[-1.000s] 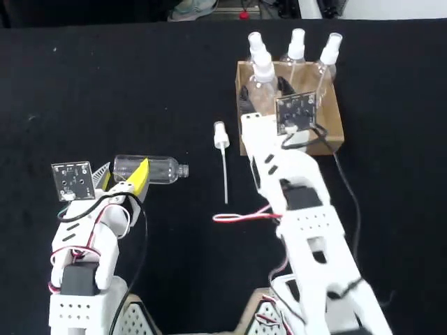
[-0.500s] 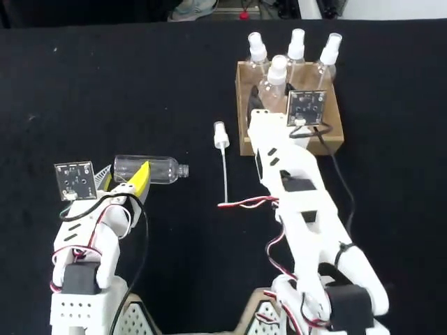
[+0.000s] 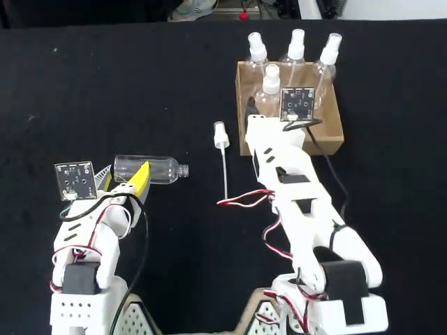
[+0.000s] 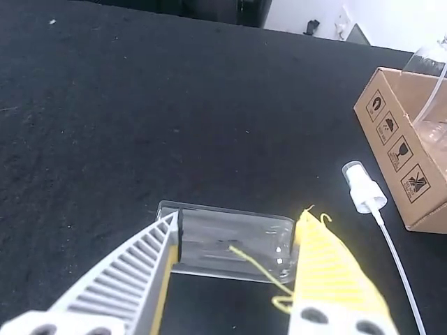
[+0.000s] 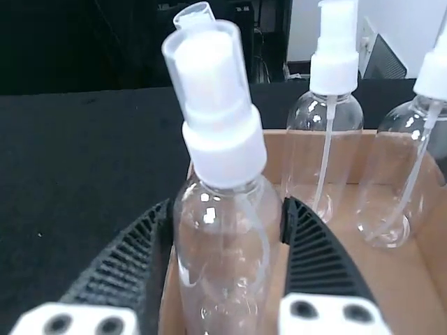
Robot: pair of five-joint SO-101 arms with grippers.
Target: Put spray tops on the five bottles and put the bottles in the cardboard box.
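The right arm has drawn itself more upright over its base in the last second. The capped bottle [image 3: 270,82] it carries swung across the cardboard box [image 3: 336,132] and back a little, and now stands nearer the box's middle. The left arm has stayed where it was.

The right end effector [image 3: 267,105] is clamped on that capped bottle. In its wrist view the two black fingers [image 5: 150,244] press against the clear body on either side, just below the shoulder, and the white spray head stands upright above them. The bottle sits inside the box, on the side nearest this end effector. Beyond it, along the box's far wall, stand three more capped bottles [image 3: 297,43], all upright, though the outer two lean slightly outward.

The left end effector [image 3: 126,173] stands open, its grey and yellow fingers apart, over the uncapped bottle [image 3: 159,169]. This bottle lies on its side on the black surface [image 3: 105,84]. The grey finger [image 4: 150,255] is at the bottle's base end and the yellow one crosses over its body, so the open neck pokes out past the yellow finger.

Further out past that neck, between the two end effectors, a loose spray top [image 3: 221,135] lies flat on the surface. Its thin dip tube trails back toward the arms' bases, and its white head lies just beside the box's outer wall.
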